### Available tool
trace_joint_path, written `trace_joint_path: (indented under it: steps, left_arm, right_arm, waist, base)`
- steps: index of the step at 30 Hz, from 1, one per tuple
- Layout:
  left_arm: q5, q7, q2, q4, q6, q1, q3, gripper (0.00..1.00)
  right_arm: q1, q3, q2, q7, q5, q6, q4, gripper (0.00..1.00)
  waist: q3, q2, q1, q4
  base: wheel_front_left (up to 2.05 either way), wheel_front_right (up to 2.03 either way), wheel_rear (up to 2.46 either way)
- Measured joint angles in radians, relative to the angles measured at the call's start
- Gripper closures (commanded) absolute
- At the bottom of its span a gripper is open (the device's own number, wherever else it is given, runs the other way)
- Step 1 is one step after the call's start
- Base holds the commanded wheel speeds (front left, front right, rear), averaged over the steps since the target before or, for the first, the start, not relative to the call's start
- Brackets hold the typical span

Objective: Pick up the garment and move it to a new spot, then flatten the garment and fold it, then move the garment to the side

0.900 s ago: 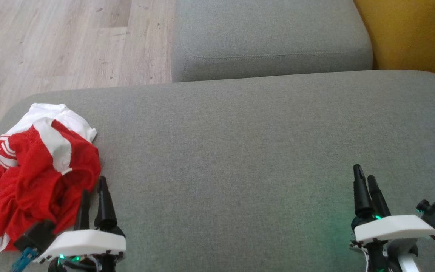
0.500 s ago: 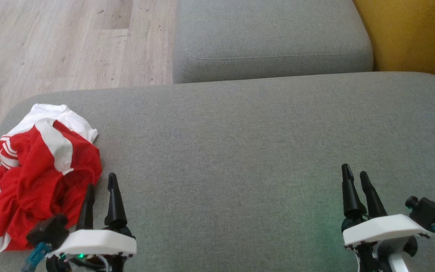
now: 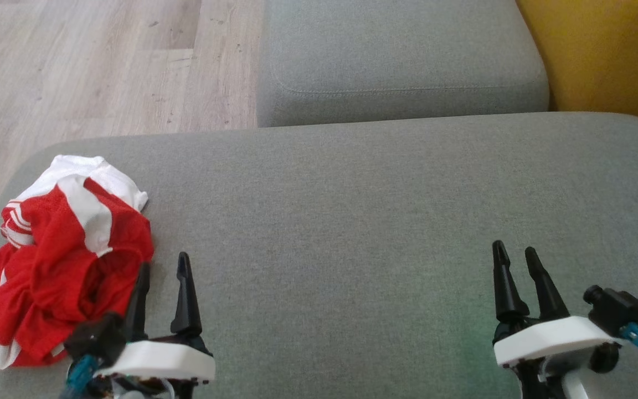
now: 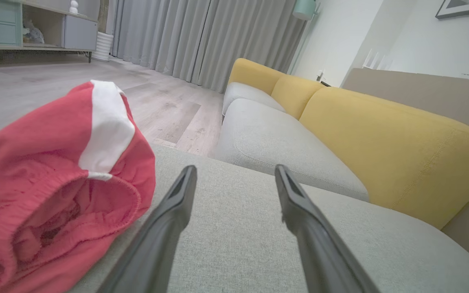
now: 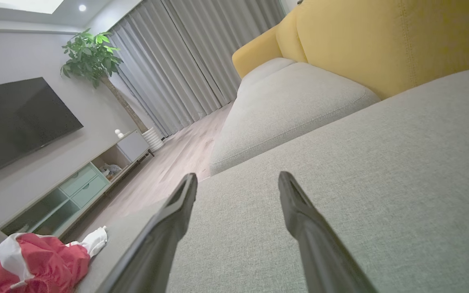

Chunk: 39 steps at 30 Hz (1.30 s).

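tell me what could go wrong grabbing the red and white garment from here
1. The left gripper is open beside the garment, not around it; closing here may pinch bare cushion fabric or nothing.
2. The garment lies crumpled near the cushion's left edge, with floor beyond; a sideways nudge could push it off.
3. A pinch on one loose fold may lift it bunched, making flattening harder.

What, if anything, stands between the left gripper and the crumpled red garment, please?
Nothing visible does. The left gripper, jaws open, sits right beside the garment on the grey cushion, with just a strip of bare fabric between them.
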Motion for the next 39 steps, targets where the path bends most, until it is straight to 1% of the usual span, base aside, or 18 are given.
trace_joint_path:
  steps: [11,22,39]
  left_arm:
    - [0.114,-0.031,0.004,0.020,0.008,0.008,-0.024,0.00]
    - [0.259,-0.063,0.004,0.022,0.009,0.013,-0.038,0.00]
    - [0.471,-0.112,0.003,0.042,0.040,0.015,-0.061,0.00]
  right_arm:
    - [0.002,0.002,0.000,-0.031,-0.134,0.000,0.026,0.00]
    - [0.002,0.013,-0.001,-0.062,-0.277,0.000,0.044,0.00]
    - [0.002,0.012,-0.001,-0.110,-0.515,0.000,0.068,0.00]
  waist:
    - [-0.015,0.0000,0.0000,-0.001]
    - [-0.025,0.0000,0.0000,0.001]
    - [-0.039,0.0000,0.0000,-0.003]
  base:
    - [0.00,0.00,0.00]
    - [0.00,0.00,0.00]
    - [0.00,0.00,0.00]
